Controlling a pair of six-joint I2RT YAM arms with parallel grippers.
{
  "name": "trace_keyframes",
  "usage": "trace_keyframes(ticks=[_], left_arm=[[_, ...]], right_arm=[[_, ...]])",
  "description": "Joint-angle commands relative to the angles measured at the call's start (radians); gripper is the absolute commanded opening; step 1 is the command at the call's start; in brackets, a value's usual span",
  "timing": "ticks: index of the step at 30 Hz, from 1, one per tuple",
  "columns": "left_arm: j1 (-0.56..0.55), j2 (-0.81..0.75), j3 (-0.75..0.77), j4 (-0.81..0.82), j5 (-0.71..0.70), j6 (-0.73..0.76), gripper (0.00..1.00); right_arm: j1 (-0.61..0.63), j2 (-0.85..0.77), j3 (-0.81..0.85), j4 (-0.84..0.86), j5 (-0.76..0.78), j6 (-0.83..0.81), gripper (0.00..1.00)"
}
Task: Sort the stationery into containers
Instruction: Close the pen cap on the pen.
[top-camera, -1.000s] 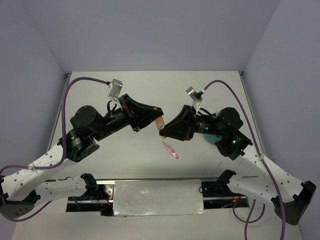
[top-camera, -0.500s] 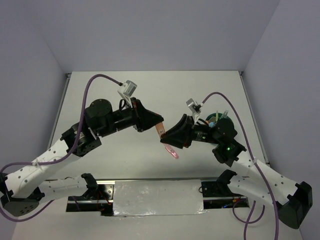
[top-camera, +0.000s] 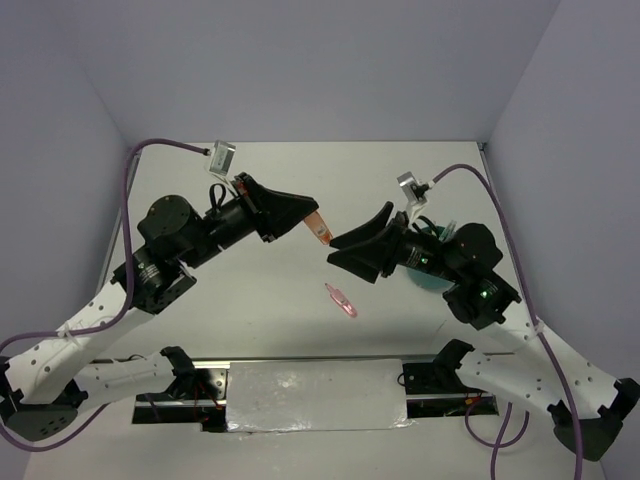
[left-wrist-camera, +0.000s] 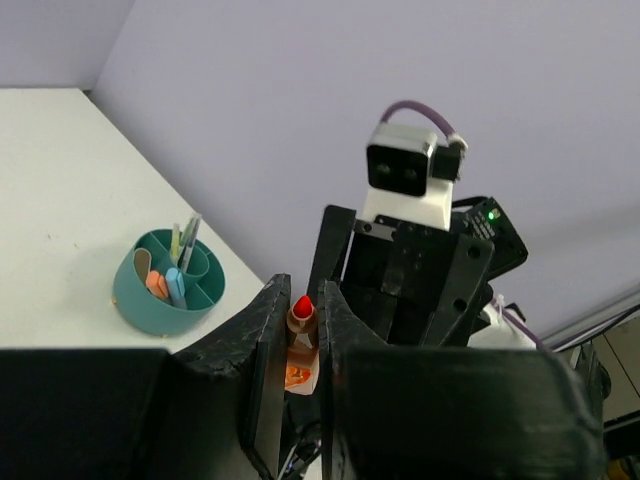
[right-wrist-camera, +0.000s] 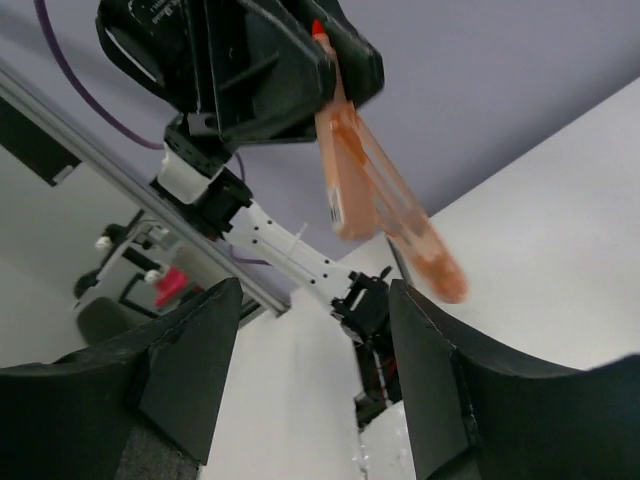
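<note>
At the near edge of the white table (top-camera: 250, 190), between the two arm bases, lies a crinkled silvery sheet (top-camera: 315, 396). A little beyond it, a small pink item (top-camera: 341, 300) rests flat on the table, alone and touched by nothing. Above and past it the two arms meet over the middle of the table. The left gripper (top-camera: 300, 222) is clamped on an orange highlighter (top-camera: 318, 230), which is held in the air; the left wrist view shows its red-tipped end squeezed between the two black fingers (left-wrist-camera: 265, 345). The right gripper (top-camera: 338, 250) faces it with its jaws spread wide apart and nothing between them; its wrist view shows the highlighter, somewhat blurred, hanging beyond its fingers (right-wrist-camera: 190, 370) and clear of both. Farther right, partly hidden behind the right arm, stands the round teal cup (top-camera: 428, 281) on the table. Its divided compartments hold upright pens and small orange and blue pieces. Behind everything rises the plain pale wall (top-camera: 320, 70).
</note>
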Motion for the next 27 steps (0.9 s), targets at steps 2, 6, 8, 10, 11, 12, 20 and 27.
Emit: trace_keyframes(ticks=[2,6,8,10,11,12,20,27], left_arm=[[0.0,0.007,-0.035,0.111,0.057,-0.058,0.0],[0.0,0.013,-0.058,0.154,0.086,-0.088,0.0],[0.0,0.018,-0.064,0.168,0.096,-0.099,0.0],[-0.002,0.021,-0.069,0.176,0.101,-0.102,0.0],[-0.002,0.022,-0.07,0.18,0.106,-0.104,0.0],[-0.002,0.027,-0.072,0.182,0.118,-0.104,0.0],[-0.002,0.038,-0.078,0.119,0.153,-0.059,0.0],[0.0,0.03,-0.066,0.021,0.13,-0.019,0.0]], right_arm=[[0.001,0.099,0.024,0.208,-0.074,0.189,0.65],[0.001,0.138,0.064,0.205,-0.078,0.188,0.59],[0.001,0.144,0.07,0.202,-0.069,0.186,0.58],[0.001,0.142,0.065,0.206,-0.06,0.182,0.55],[0.001,0.142,0.062,0.203,-0.052,0.18,0.53],[-0.001,0.139,0.059,0.205,-0.048,0.18,0.51],[-0.001,0.144,0.096,0.205,-0.064,0.157,0.38],[-0.002,0.127,0.113,0.13,-0.046,0.107,0.01]])
